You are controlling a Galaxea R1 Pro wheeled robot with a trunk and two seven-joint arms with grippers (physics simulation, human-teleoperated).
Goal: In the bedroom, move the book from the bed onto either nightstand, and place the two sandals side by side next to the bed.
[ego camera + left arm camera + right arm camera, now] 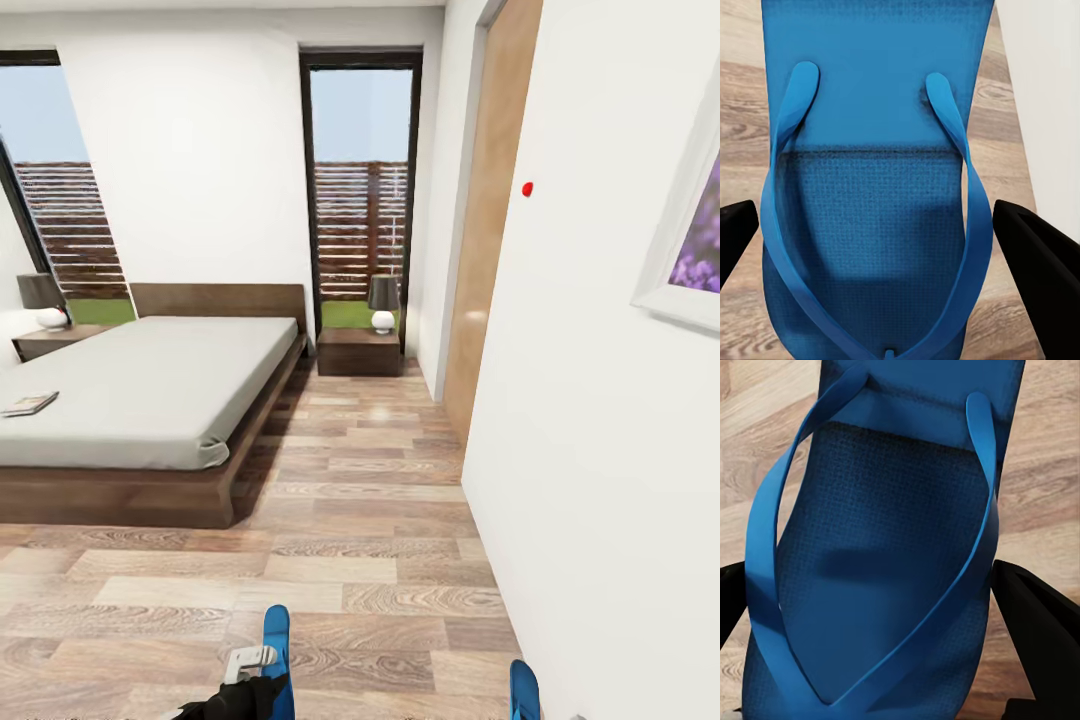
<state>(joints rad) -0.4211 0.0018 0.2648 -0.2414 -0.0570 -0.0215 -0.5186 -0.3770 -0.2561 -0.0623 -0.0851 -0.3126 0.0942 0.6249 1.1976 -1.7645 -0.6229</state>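
Here, the head view looks across a bedroom with wood-plank floor (380, 500) and white walls. The bed (150, 390), a low dark wooden platform with a smooth pale grey mattress, sits at left, its near left corner cut off by the frame edge. The book (30, 403) lies flat on the mattress close to that edge; its cover is too small to read. A nightstand (358, 351) with a lamp (383, 303) stands just right of the headboard, and a second nightstand (55, 341) on the far side is partly hidden by the bed.

At the bottom edge, the left gripper (255, 668) grips an upright blue sandal (277, 645); the right sandal (524, 690) shows only as a blue tip. In each wrist view, a bright blue flip-flop with a textured footbed and thin thong straps sits between black fingers: left sandal (874, 202) between left fingers (1039, 247), right sandal (881, 562) between right fingers (1035, 622). Each pair of fingers clasps its sandal by the edges.
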